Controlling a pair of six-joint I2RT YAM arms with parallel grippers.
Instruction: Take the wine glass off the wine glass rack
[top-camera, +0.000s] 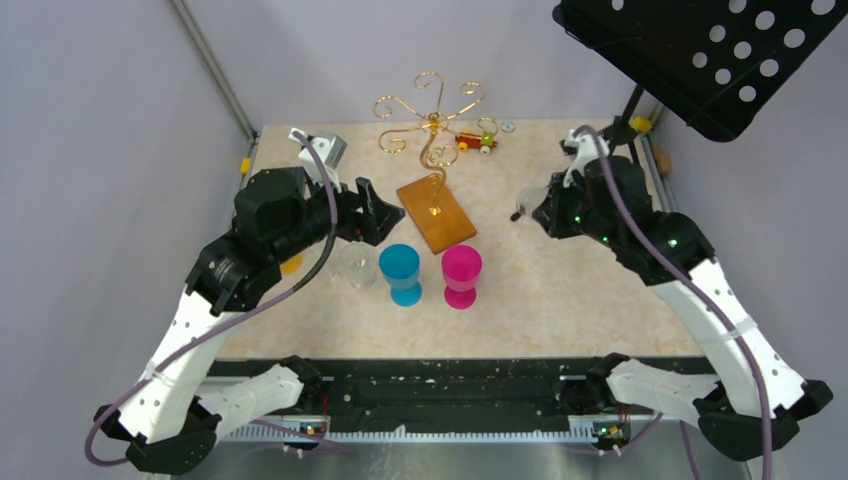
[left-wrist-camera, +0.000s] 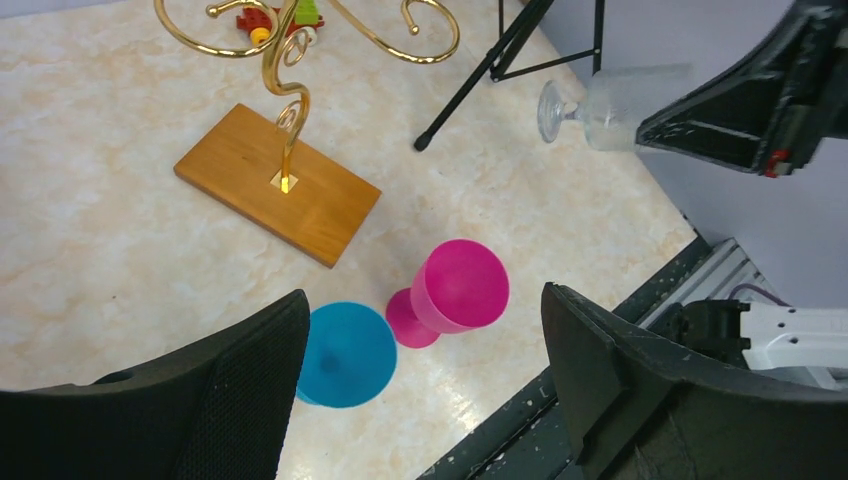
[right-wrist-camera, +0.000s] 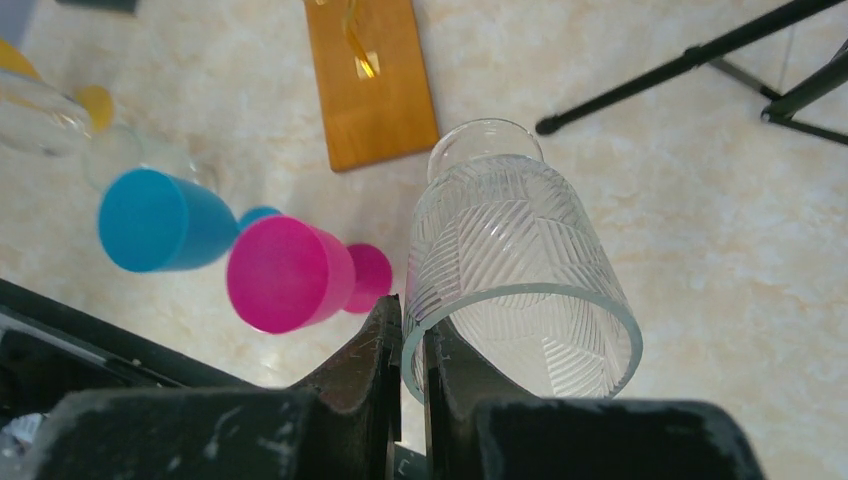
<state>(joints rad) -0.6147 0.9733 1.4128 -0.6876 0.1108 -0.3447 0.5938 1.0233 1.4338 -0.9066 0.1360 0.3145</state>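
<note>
The right gripper (right-wrist-camera: 412, 335) pinches the rim of the clear ribbed wine glass (right-wrist-camera: 520, 260), aloft at three o'clock of the gold wine glass rack (top-camera: 437, 222), apart from it. The left gripper (left-wrist-camera: 425, 340) gapes wide above the blue goblet (left-wrist-camera: 345, 352) and the pink goblet (left-wrist-camera: 458, 285).

No text, label, brand, number or sign can be read in any view. The wooden base of the wine glass rack (top-camera: 436, 214), the wine glass (right-wrist-camera: 520, 270), the blue cup (top-camera: 401, 268), the pink cup (top-camera: 461, 270) and the black music stand (top-camera: 700, 50) over the far right corner of the bench (top-camera: 560, 290) carry no legible marks.
</note>
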